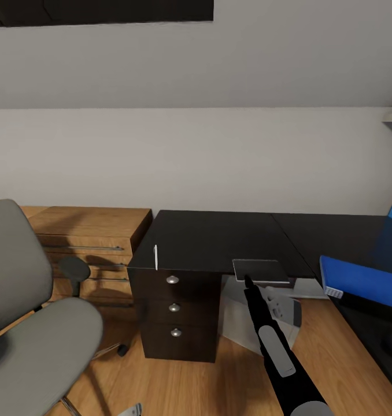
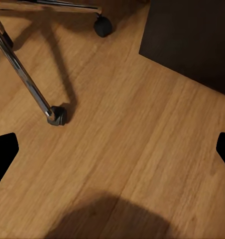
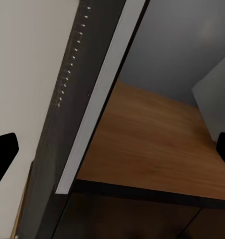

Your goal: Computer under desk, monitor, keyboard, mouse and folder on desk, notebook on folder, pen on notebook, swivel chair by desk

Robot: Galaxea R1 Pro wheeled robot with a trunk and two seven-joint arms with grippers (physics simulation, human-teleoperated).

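Pen [image 1: 156,257] on desk [image 1: 213,240] edge, long axis front-to-back.

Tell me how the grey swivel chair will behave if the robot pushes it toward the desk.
The swivel chair will probably roll easily: the left wrist view shows casters on smooth wooden floor. Pushed high on the backrest, it may swivel or tilt rather than travel straight. It looks bulky, so likely heavy for one gripper.
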